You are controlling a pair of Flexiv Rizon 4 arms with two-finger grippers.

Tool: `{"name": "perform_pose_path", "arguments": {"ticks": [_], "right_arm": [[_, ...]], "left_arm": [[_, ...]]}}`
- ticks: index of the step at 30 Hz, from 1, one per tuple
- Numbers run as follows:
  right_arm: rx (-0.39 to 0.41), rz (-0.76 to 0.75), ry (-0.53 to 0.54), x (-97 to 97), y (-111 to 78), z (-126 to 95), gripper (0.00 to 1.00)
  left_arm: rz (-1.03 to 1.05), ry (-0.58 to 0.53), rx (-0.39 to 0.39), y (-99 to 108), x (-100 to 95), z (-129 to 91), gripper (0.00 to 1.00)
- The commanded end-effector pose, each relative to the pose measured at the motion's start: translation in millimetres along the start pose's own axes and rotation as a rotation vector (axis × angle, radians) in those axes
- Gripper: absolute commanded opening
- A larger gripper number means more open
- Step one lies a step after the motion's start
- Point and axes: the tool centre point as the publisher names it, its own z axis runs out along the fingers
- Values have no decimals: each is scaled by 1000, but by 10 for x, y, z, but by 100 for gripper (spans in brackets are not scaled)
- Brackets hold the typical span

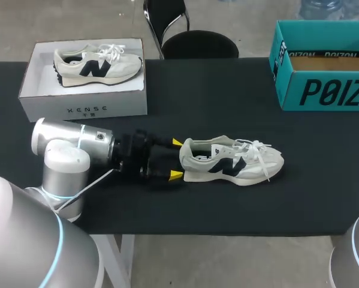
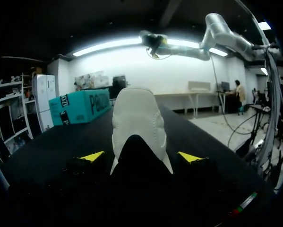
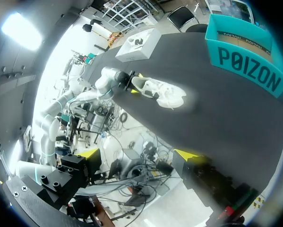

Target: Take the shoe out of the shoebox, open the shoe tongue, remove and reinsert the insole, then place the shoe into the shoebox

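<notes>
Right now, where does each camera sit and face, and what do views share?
Head: above and behind, looking down on the table; left gripper at the shoe's heel.
Left wrist: along its open fingers at that heel.
Right wrist: raised off the table, looking down across it; right gripper open.
Shared: all three show the shoe and teal box.

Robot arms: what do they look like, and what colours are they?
The left arm is fat, round and silvery white, with thin blue rings and a thin pale cable. The left gripper and right gripper are black blocks with bright yellow tips.
</notes>
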Motion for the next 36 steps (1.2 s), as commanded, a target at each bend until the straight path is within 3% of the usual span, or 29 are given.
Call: {"name": "perform_pose_path", "arguments": {"ticks": [1, 11, 23, 24, 25, 36], "right_arm": [[1, 0, -2, -4, -1, 5, 100], [1, 0, -2, -4, -1, 5, 100], [1, 0, -2, -4, -1, 5, 100], [1, 0, -2, -4, -1, 5, 100], [1, 0, -2, -4, -1, 5, 100], [1, 0, -2, -4, -1, 5, 100]], "left_arm": [[-1, -2, 5, 45, -14, 74, 100], [-15, 16, -3, 171, 33, 178, 100], [-21, 15, 5, 175, -50, 269, 100], [-31, 4, -12, 174, -53, 276, 96], [-48, 5, -10, 182, -60, 283, 0], [-67, 12, -27, 189, -74, 290, 0]]}}
